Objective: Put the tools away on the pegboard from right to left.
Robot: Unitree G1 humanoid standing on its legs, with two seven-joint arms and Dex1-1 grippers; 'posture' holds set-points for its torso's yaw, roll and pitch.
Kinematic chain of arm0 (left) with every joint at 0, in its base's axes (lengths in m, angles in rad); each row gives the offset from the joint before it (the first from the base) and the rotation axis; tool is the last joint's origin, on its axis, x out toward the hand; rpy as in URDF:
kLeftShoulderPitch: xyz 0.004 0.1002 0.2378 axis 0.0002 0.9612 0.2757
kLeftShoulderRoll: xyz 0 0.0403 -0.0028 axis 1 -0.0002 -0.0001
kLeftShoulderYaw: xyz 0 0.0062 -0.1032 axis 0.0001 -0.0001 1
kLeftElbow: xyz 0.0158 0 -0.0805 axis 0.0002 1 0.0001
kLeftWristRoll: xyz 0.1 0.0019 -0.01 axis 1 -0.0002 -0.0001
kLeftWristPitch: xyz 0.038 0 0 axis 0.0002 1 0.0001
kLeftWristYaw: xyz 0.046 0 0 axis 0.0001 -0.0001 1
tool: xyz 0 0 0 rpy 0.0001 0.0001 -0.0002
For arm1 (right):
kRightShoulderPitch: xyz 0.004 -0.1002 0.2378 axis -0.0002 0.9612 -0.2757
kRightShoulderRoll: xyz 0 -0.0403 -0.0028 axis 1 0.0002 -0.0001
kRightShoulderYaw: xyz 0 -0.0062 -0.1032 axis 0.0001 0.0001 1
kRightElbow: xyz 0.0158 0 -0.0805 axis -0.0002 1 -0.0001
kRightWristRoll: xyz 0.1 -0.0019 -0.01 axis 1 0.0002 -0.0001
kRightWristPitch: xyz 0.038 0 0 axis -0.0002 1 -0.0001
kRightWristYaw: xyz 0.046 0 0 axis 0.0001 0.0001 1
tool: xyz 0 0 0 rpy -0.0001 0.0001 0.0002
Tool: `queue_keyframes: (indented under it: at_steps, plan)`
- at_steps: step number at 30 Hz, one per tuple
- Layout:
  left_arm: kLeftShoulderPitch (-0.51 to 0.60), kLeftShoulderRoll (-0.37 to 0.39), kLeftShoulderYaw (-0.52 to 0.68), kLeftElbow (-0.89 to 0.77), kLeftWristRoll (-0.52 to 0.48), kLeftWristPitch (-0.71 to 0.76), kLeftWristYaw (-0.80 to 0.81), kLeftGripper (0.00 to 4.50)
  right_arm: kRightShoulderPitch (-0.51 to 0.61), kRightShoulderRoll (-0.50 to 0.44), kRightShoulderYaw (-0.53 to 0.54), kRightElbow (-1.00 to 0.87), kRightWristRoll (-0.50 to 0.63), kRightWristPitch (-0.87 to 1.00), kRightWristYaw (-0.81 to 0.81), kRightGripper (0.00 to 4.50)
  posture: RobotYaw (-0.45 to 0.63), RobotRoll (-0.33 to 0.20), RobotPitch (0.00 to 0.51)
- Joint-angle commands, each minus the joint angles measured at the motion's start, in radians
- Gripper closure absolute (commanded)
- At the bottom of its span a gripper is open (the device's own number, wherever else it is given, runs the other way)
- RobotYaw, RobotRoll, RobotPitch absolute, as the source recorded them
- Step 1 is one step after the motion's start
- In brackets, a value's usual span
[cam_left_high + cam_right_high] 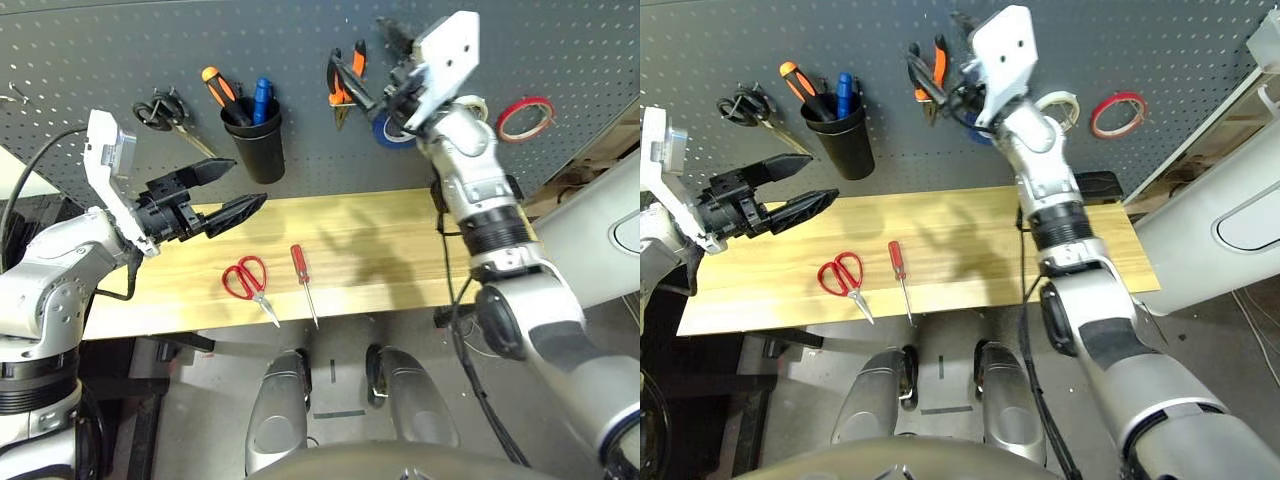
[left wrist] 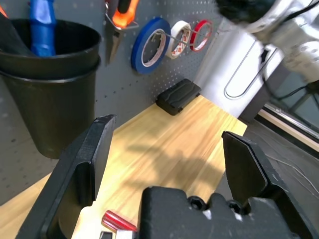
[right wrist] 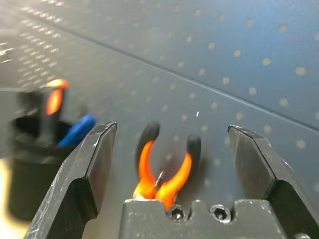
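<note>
Dark grey, hole-dotted pegboard (image 1: 300, 60) fills the back wall above the pale wood tabletop (image 1: 360, 250). The right gripper (image 3: 169, 149) is raised at the board, jaws spread wide and holding nothing, the pliers (image 3: 167, 172) hanging on the board between them; their handles are orange with black tips. The left gripper (image 1: 225, 190) hovers over the tabletop's left part, jaws wide apart and empty. A black cup (image 1: 255, 135) on the board holds orange and blue handles. The thin red tape ring (image 1: 524, 118) hangs at the board's right. Red-handled scissors (image 1: 247, 280) and a red-handled screwdriver (image 1: 303, 282) lie side by side near the tabletop's front edge.
</note>
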Motion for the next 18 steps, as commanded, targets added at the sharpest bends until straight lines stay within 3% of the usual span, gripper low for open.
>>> queue_keyframes:
  at_steps: [1, 7, 11, 18]
  plan:
    - [0.009, -0.009, -0.037, 0.013, 0.025, -0.008, -0.01, 0.0, 0.073, -0.077, -0.009, -0.159, 0.097, 0.172, 0.086, 0.03, -0.01, 0.0, 0.109]
    - [0.009, -0.026, -0.122, 0.035, 0.082, 0.035, 0.037, 0.0, 0.247, -0.236, 0.009, -0.319, 0.185, 0.345, 0.217, 0.03, -0.03, 0.0, 0.088]
    - [0.002, -0.054, -0.213, 0.051, 0.154, 0.059, 0.085, 0.0, 0.335, -0.294, 0.033, -0.314, 0.146, 0.339, 0.265, 0.03, -0.04, 0.0, 0.083]
    - [-0.035, -0.166, -0.359, 0.151, 0.285, 0.068, 0.179, 0.0, 0.411, -0.318, 0.068, -0.256, 0.063, 0.259, 0.298, 0.03, -0.05, 0.0, 0.087]
